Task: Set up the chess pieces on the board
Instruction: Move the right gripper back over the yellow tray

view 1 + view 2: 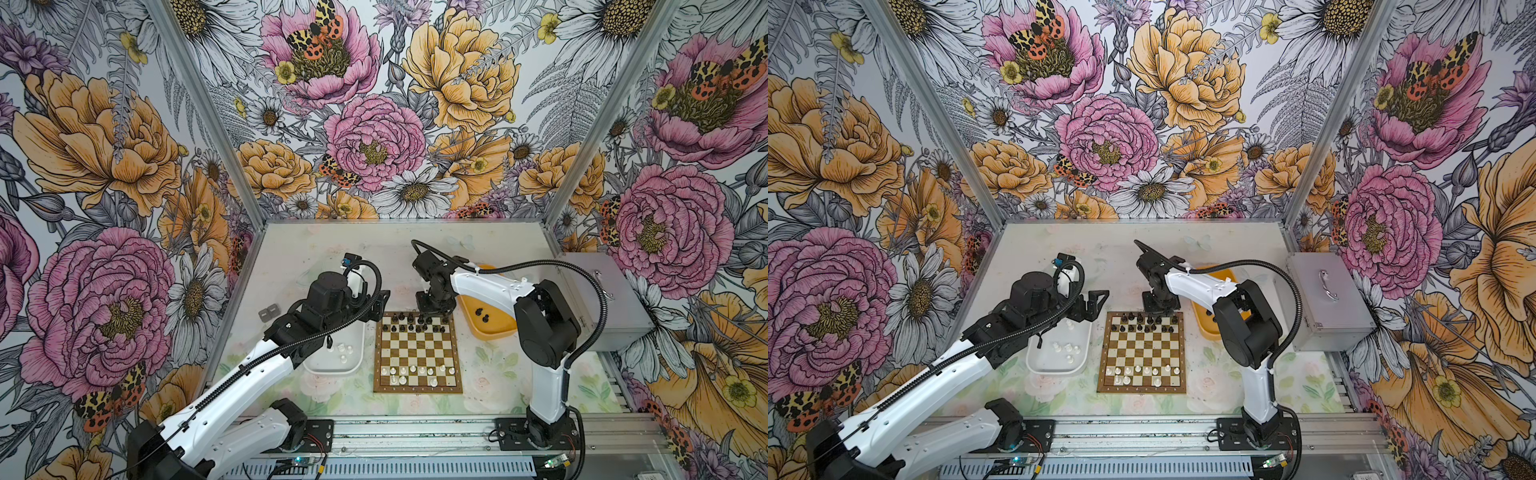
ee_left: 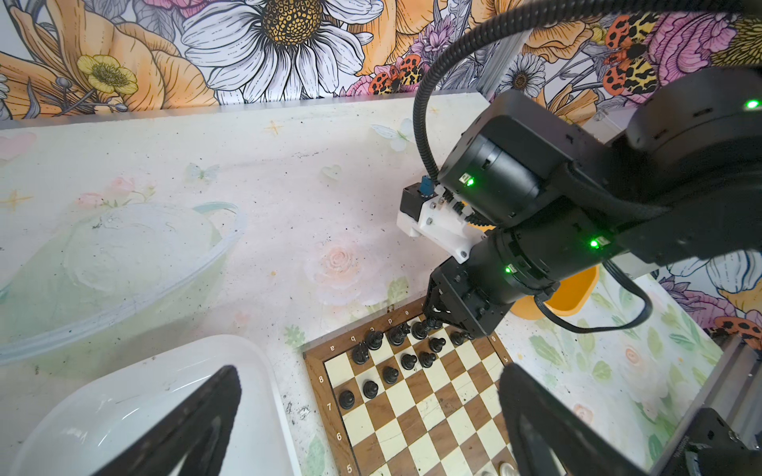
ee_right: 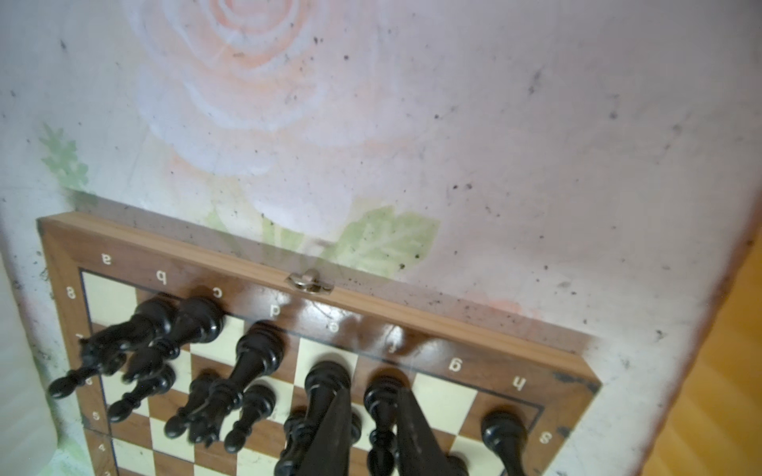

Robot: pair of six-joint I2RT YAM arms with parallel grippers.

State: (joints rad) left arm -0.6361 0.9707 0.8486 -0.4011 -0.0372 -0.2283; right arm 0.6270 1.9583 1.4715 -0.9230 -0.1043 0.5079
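The brown-and-cream board (image 1: 417, 349) lies centred on the table (image 1: 316, 253). Its middle rows are bare between black pieces (image 1: 410, 318) far and white pieces (image 1: 402, 380) near. A white tray (image 1: 328, 371) sits left and a yellow tray (image 1: 494, 334) right. The left gripper (image 1: 1096, 306) hangs wide open by the board's far left corner. Only the right wrist view shows the right gripper (image 3: 373, 390) around a far-row black piece (image 3: 383, 412), jaws narrow.

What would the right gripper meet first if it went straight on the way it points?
The black piece standing between its fingers on the back row of the board, then the board itself just beneath. The right gripper points steeply down there; how much height is left is unclear.
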